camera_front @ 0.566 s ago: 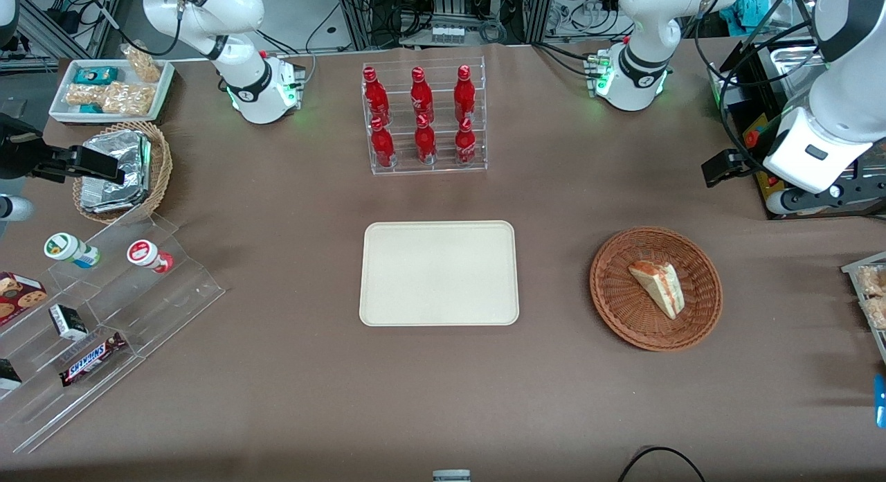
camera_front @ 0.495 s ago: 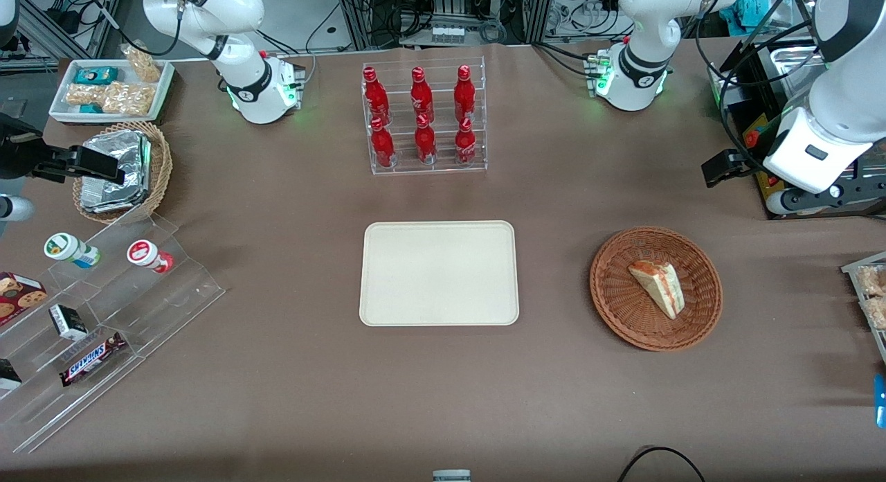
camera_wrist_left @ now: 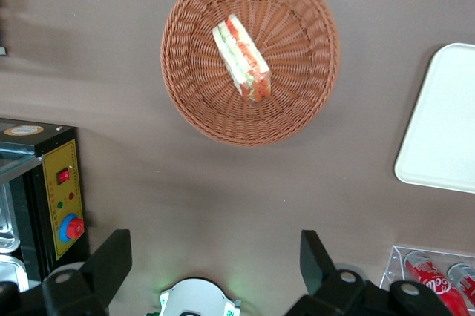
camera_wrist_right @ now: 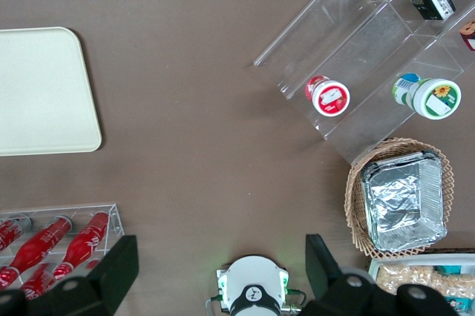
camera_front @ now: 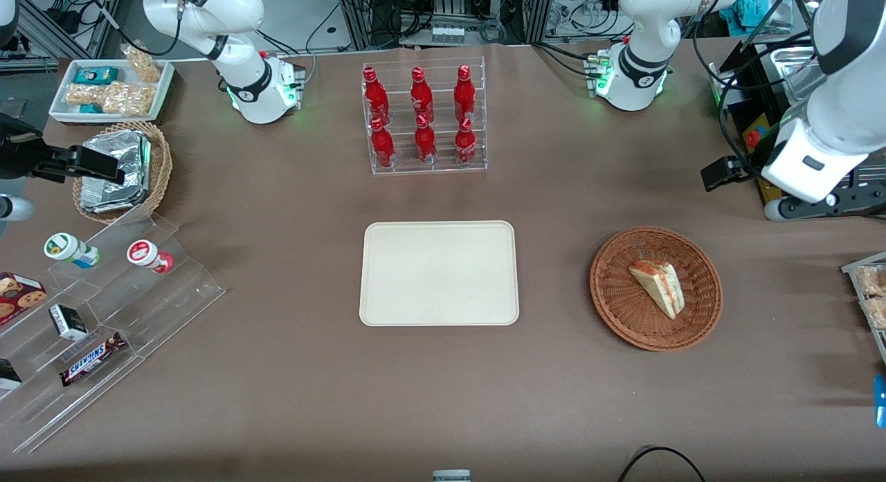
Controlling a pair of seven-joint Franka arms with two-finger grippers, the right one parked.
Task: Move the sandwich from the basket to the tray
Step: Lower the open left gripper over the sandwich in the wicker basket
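The sandwich [camera_front: 657, 287], a pale wedge with red and green layers, lies in the shallow reddish-brown basket [camera_front: 623, 303] toward the working arm's end of the table. The cream tray [camera_front: 439, 273] lies bare at the table's middle. My left gripper [camera_front: 721, 172] hangs high above the table, farther from the front camera than the basket and apart from it. In the left wrist view its fingers [camera_wrist_left: 111, 258] stand wide open and hold nothing, the gripper [camera_wrist_left: 215, 264] looking down on the sandwich [camera_wrist_left: 242, 58], the basket [camera_wrist_left: 300, 82] and a corner of the tray [camera_wrist_left: 445, 123].
A clear rack of red bottles [camera_front: 423, 118] stands farther from the front camera than the tray. A black control box [camera_wrist_left: 56, 197] sits at the table's edge near the gripper. A clear stepped snack stand [camera_front: 104, 316] and a tan basket of foil packets [camera_front: 121, 170] lie toward the parked arm's end.
The working arm's wrist has shifted slightly toward the table's middle and a little lower. The sandwich, basket and tray have not moved.
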